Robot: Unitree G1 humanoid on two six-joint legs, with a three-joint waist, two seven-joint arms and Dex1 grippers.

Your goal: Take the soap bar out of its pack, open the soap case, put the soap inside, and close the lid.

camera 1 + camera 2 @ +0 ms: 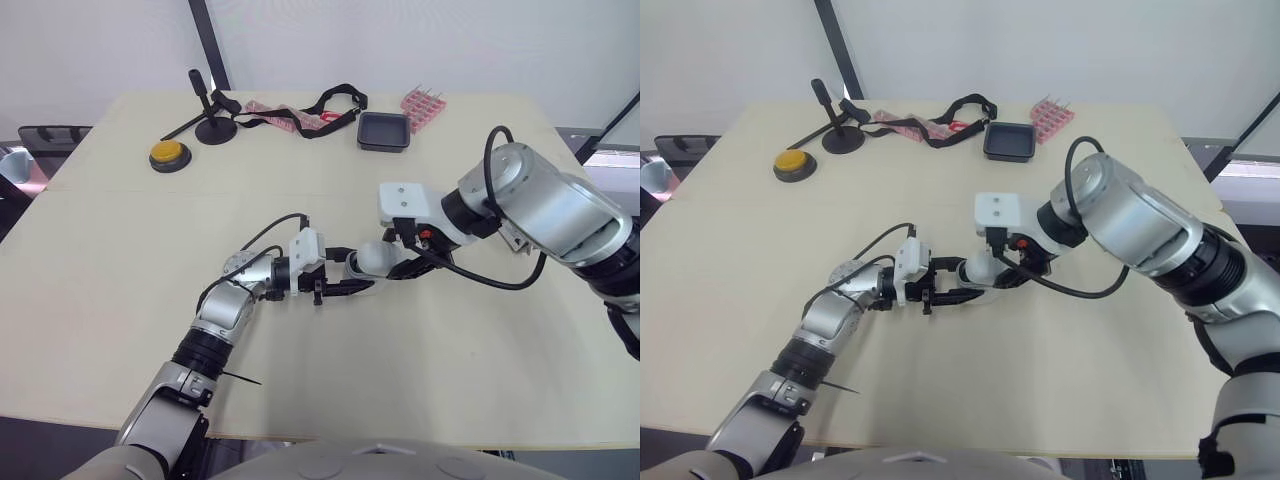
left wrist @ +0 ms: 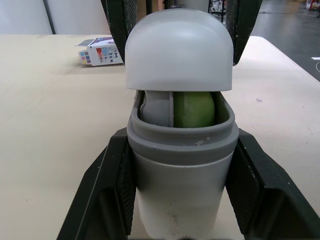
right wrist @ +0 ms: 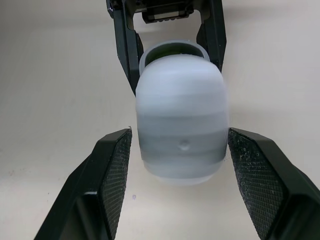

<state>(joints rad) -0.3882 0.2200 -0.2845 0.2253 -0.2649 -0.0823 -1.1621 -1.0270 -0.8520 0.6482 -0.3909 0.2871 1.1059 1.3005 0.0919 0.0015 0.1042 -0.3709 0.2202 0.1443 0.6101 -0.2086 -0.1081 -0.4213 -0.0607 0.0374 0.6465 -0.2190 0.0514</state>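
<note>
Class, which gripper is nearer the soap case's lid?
Right. The right gripper straddles the lid; the left gripper clamps the case base, at its other end.

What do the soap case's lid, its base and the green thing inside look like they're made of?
The lid looks like frosted white plastic, probably translucent: smooth, matte, no sharp glints. The base seems opaque grey plastic, matte, with a moulded rim and faint specks. The green soap inside looks waxy and smooth with a dull sheen, though little of it shows.
</note>
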